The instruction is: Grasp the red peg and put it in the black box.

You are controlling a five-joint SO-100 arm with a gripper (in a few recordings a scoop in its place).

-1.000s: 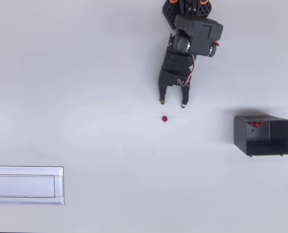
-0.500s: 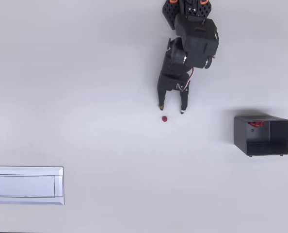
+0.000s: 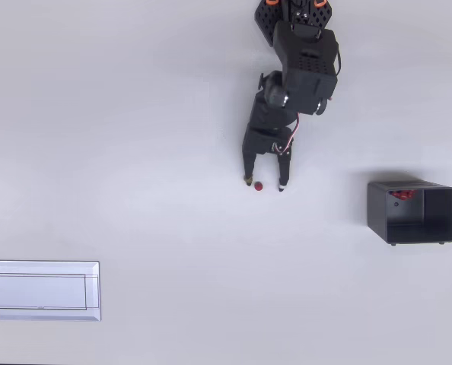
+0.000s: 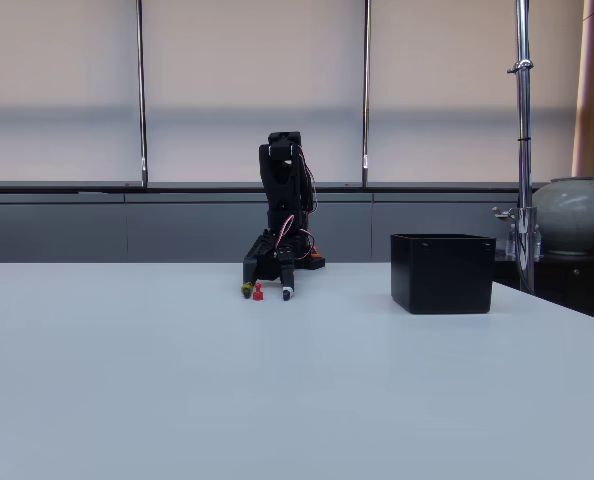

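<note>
The red peg (image 3: 258, 186) stands upright on the white table, a small dark-red dot from above and a short stub (image 4: 258, 292) in the fixed view. My black gripper (image 3: 264, 185) is open and lowered to the table, one fingertip on each side of the peg, which sits closer to the fingertip on the left in the overhead view. In the fixed view the gripper (image 4: 266, 292) straddles the peg the same way. The black box (image 3: 411, 212) stands open-topped far to the right in that view, with something red inside near its upper left corner; in the fixed view the box (image 4: 442, 272) is right of the arm.
A flat white tray (image 3: 41, 290) lies at the table's lower left in the overhead view. The arm's base (image 3: 294, 11) is at the top edge. A metal pole (image 4: 523, 140) and a round grey vase (image 4: 575, 215) stand behind the table's right side.
The gripper has moved down the overhead picture toward the peg and now has its open fingers on either side of it. Peg and box have not moved.
</note>
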